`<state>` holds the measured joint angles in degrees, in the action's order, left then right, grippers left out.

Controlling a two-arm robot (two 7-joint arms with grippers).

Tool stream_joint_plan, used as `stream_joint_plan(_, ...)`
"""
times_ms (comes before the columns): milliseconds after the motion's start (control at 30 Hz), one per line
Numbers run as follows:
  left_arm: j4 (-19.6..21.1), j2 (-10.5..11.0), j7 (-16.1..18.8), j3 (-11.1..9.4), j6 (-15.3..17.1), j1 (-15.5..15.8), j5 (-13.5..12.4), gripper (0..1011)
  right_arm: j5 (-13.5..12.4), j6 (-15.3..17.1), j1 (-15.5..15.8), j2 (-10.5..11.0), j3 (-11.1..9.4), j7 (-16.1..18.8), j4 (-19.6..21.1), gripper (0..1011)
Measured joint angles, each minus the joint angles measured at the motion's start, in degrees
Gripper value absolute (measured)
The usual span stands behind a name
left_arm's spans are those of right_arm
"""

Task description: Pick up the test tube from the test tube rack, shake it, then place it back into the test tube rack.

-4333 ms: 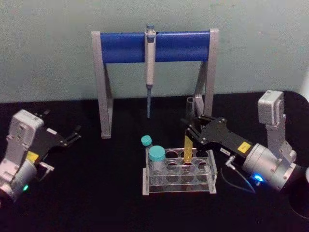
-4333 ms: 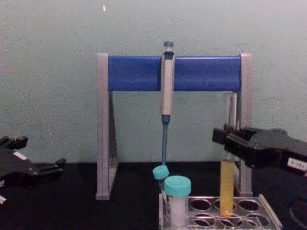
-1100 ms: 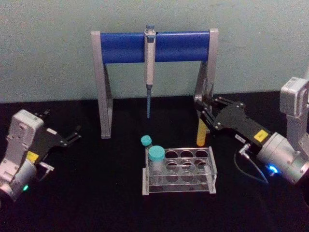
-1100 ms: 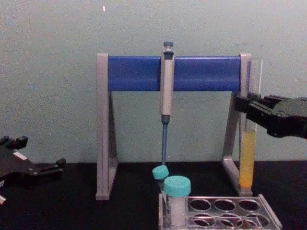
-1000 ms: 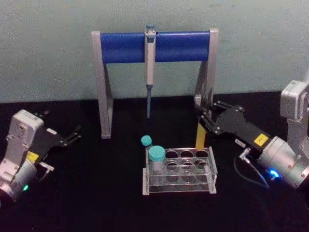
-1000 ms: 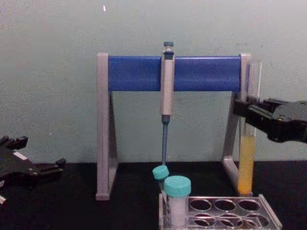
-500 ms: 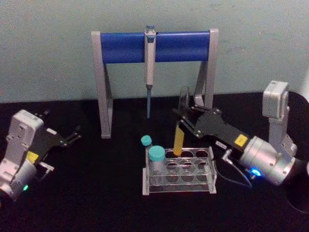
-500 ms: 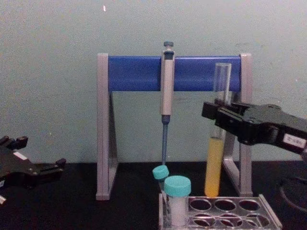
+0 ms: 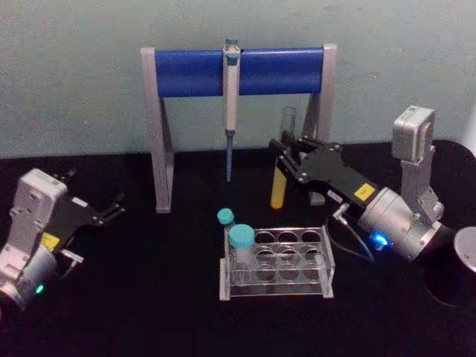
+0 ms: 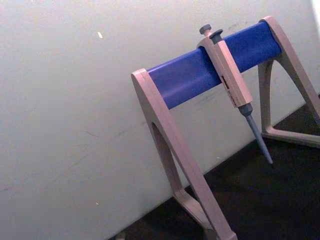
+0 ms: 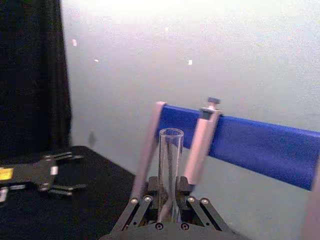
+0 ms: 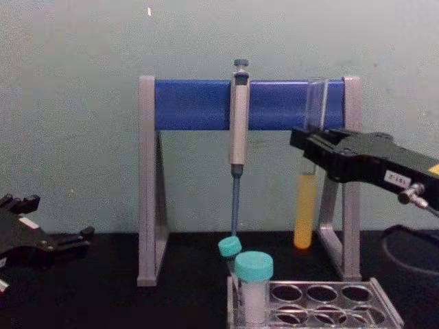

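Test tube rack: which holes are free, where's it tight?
Free: middle and right columns of the test tube rack; bare table between it and the parked left gripper. Crowded: left column, two teal-capped tubes; behind it, the right gripper holds the test tube near the pipette stand.

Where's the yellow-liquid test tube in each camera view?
Head view: test tube right of the hanging pipette, held in the right gripper.
Chest view: right of the pipette, raised above the test tube rack.
Right wrist view: upright in the gripper, before the pipette.
Left wrist view: the pipette, the shared landmark.
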<state>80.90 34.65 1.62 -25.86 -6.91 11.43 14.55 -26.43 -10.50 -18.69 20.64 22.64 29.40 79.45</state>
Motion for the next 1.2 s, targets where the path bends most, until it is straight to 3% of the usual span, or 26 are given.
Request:
stream_joint_plan(433,0.0,0.0,0.0,0.0,0.0,0.0,0.0,1010,3.15,0.51,2.42,-0.29,-2.98,-4.51,2.07,230)
stream_joint_plan(733,0.0,0.0,0.0,0.0,0.0,0.0,0.0,1010,4.26,2.78,6.15,1.59,-4.53,-5.09,6.81,230)
stream_joint_plan(1000,0.0,0.0,0.0,0.0,0.0,0.0,0.0,1010,2.68,6.42,9.49,4.18,-4.29,-2.51,11.94,230)
stream_joint_plan(1200,0.0,0.0,0.0,0.0,0.0,0.0,0.0,1010,0.06,7.46,9.24,4.57,-3.09,0.0,12.42,229)
